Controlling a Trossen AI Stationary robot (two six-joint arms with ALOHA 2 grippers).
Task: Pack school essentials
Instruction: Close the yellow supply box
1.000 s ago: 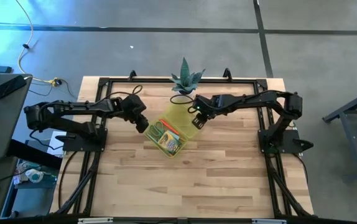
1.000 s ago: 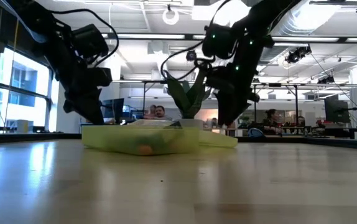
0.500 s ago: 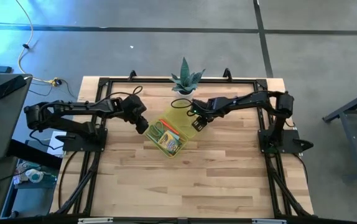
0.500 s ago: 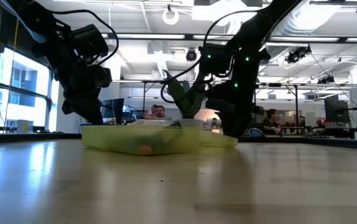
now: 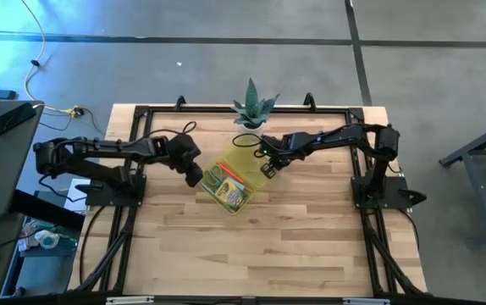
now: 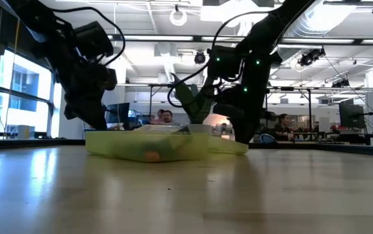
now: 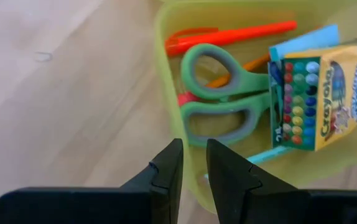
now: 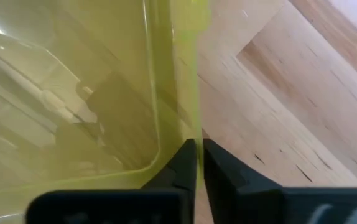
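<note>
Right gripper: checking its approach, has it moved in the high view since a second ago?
Yes. The right gripper shifted slightly away from the spiky green plant.

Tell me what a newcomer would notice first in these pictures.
First, the translucent yellow-green case at the table's middle, lying open and holding green-handled scissors, a crayon box and a red-orange marker. Next, the two dark arms meeting at it: the right gripper pinches the rim of the empty lid half, while the left gripper sits at the filled half's edge. Behind stands a spiky green plant.
</note>
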